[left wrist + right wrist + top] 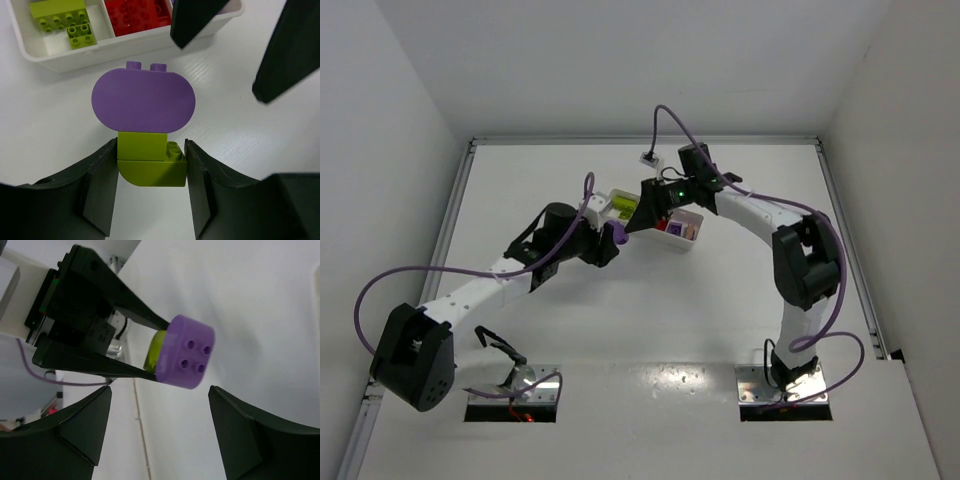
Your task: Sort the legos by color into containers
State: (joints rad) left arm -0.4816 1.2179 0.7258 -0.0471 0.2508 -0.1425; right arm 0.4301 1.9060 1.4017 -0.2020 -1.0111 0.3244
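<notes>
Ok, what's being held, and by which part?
The left hand grips the green brick by its sides, a purple brick stuck on it. The right hand is open, holding nothing.

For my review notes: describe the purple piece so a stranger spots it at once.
Start at the white tray; beside it the left hand grips a yellow-green stack. The purple piece caps that stack: oval-faced, unlike the tray's blocky green bricks and red bricks.

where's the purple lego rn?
Left wrist view, centre: the purple lego is stuck to a yellow-green lego clamped in the left gripper, just short of the white tray.
</notes>
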